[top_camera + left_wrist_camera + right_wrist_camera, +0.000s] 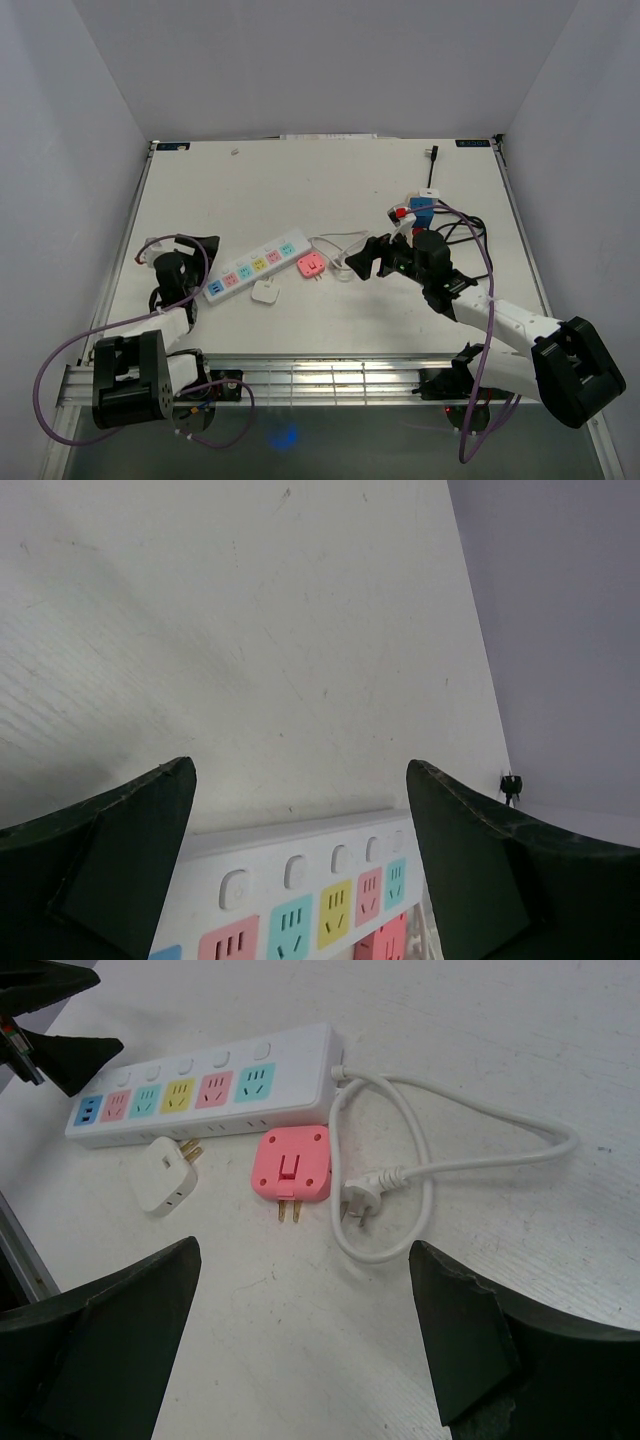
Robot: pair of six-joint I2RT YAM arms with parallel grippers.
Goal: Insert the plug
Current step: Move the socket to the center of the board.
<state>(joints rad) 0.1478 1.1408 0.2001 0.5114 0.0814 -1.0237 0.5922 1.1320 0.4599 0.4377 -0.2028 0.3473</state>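
A white power strip (254, 263) with several coloured sockets lies at an angle on the table; it also shows as the power strip (205, 1092) and the power strip (300, 880) in the wrist views. A pink plug (311, 265) and a white plug (265, 293) lie loose just in front of it, the pink plug (292, 1161) with its prongs toward the camera, the white plug (167, 1173) to its left. My right gripper (300, 1345) hangs open, short of the pink plug. My left gripper (300, 855) is open over the strip's left end.
The strip's white cable (440, 1165) loops to the right, its own plug end (362, 1198) lying beside the pink plug. Red and blue adapters with dark cables (417, 211) sit behind the right arm. A small black item (433, 155) lies near the far edge.
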